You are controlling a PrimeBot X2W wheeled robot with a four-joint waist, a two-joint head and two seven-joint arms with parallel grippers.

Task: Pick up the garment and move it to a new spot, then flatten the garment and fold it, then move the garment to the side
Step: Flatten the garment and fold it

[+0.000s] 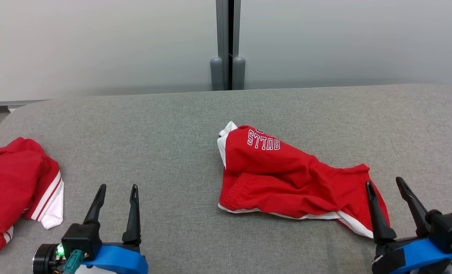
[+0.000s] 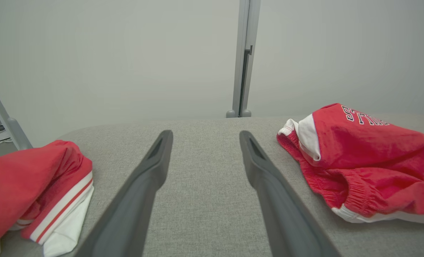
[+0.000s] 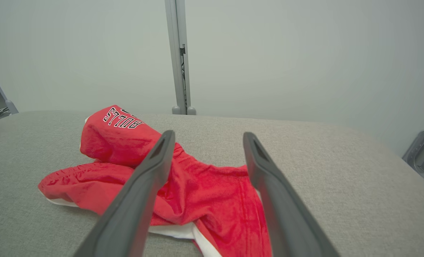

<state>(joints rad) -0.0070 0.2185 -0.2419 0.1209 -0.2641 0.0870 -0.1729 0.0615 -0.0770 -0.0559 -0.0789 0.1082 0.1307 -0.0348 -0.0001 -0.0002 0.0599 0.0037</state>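
Left gripper [image 1: 118,186]: spread wide, nothing held, over bare table [image 1: 172,125].
Right gripper [image 1: 384,180]: spread wide, nothing held.
Garment [image 1: 286,179]: crumpled mid-table, its right end by the right gripper.
Risk: one layer alone may be pinched, so the heap is dragged; the second garment [image 1: 16,186] could be mistaken for it.

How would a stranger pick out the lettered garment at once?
On the grey table, look right of centre, by the right pincer. The crumpled red shorts there carry BULLS lettering; the red garment at the left edge shows stripes instead.
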